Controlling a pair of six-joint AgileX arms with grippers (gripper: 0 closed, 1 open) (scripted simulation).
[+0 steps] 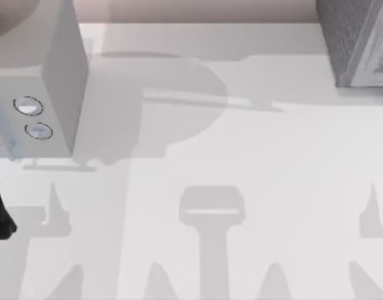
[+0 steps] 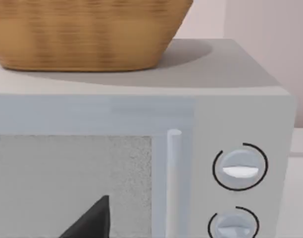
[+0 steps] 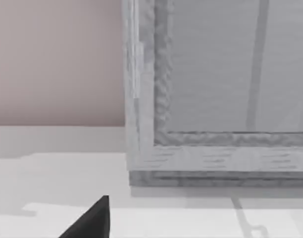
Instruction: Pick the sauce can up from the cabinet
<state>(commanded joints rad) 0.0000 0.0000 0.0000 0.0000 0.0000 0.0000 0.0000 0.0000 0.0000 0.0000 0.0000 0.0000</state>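
No readable text — none anywhere

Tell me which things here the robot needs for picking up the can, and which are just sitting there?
Needed for the job:
- the cabinet, dark and speckled, at the table's far right

Just sitting there:
- the pale grey box with two round dials, at the far left
- the woven basket on top of that box
- the table
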